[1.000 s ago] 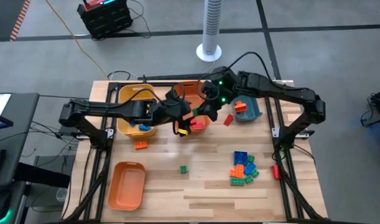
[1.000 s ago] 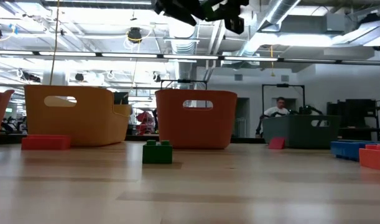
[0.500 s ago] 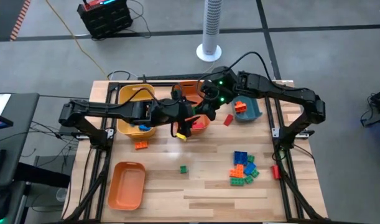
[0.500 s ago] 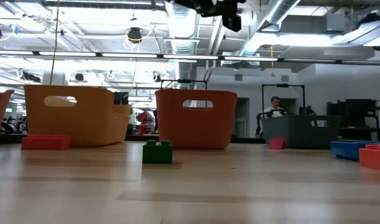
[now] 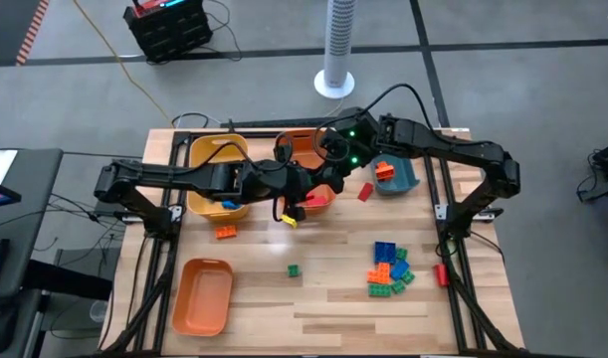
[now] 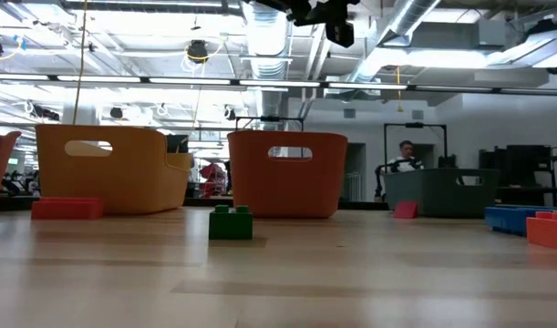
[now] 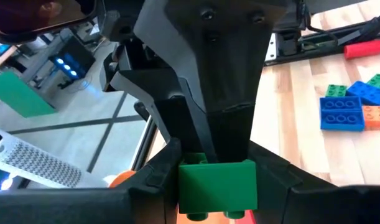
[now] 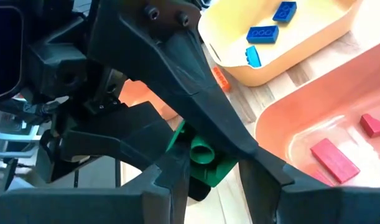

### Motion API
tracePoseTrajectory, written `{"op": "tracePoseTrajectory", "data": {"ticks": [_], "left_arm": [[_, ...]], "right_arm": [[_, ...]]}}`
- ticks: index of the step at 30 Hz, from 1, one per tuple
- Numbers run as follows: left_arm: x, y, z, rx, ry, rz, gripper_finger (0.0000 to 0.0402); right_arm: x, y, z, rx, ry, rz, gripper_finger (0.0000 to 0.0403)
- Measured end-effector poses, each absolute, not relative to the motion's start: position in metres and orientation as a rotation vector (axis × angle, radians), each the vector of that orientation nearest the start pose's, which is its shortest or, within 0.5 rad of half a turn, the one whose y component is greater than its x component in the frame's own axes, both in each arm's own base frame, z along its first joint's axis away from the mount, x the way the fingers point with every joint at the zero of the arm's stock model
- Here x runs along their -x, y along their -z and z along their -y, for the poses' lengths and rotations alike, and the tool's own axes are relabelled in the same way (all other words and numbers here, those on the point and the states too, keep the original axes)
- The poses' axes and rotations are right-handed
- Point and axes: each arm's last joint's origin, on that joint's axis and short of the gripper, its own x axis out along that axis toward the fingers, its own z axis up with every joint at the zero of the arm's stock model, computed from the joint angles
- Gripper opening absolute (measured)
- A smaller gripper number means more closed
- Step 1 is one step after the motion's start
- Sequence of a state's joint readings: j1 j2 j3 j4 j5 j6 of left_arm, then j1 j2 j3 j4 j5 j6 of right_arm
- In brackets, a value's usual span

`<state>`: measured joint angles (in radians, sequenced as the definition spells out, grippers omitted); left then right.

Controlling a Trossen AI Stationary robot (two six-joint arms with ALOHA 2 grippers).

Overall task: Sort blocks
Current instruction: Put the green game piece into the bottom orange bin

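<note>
A green block hangs in the air above the orange bin at the table's back middle. Both grippers are shut on it, tip to tip. My left gripper reaches in from the left and my right gripper from the right. In the right wrist view the same block shows its hollow underside, with a left finger crossing in front of it. More blocks lie flat on the table: a green one, an orange one, a red one and a mixed pile. My left gripper pinches the green block by two opposite side faces between its two fingers. It comes nearly level from the table's left. The block is clear of the bin and the table. My right gripper pinches the same block between its two fingers, on its other pair of faces. It slants down from the table's right and far side. The left gripper's finger hides part of the contact.
A yellow bin with blue blocks stands left of the orange bin. A teal bin holding an orange block stands to its right. A shallow orange bin is at the near left. A red block lies at the right edge.
My left gripper has rolled at the wrist while staying above the orange bin. Its fingers have drawn together around the green block that my right gripper holds. The block has stayed where it was.
</note>
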<state>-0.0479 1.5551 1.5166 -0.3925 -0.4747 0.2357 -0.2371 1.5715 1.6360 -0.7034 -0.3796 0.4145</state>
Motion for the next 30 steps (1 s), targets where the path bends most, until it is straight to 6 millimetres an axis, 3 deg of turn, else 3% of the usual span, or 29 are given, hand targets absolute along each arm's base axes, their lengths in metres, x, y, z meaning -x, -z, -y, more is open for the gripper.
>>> {"op": "tracePoseTrajectory", "data": {"ticks": [6, 13, 16, 20, 24, 30], "left_arm": [[-0.346, -0.374, 0.003, -0.340, -0.367, -0.519, 0.0129], [-0.335, -0.375, 0.003, -0.280, -0.375, -0.566, 0.0132], [-0.322, -0.385, 0.005, -0.154, -0.315, -0.595, 0.0133], [-0.294, -0.407, 0.011, 0.181, -0.159, -0.687, 0.0133], [-0.270, -0.405, 0.038, 0.608, -0.004, -0.932, 0.0134], [-0.251, -0.375, 0.119, 0.790, 0.021, -1.214, 0.0135]], "right_arm": [[-0.321, -0.388, 0.075, -0.598, -0.013, -0.656, 0.0182], [-0.270, -0.410, 0.084, -0.590, 0.055, -0.693, 0.0234], [-0.249, -0.425, 0.079, -0.546, 0.051, -0.642, 0.0236], [-0.231, -0.430, 0.076, -0.417, 0.149, -0.662, 0.0228], [-0.220, -0.431, 0.082, -0.333, 0.259, -0.691, 0.0220], [-0.214, -0.431, 0.092, -0.309, 0.295, -0.695, 0.0213]]}}
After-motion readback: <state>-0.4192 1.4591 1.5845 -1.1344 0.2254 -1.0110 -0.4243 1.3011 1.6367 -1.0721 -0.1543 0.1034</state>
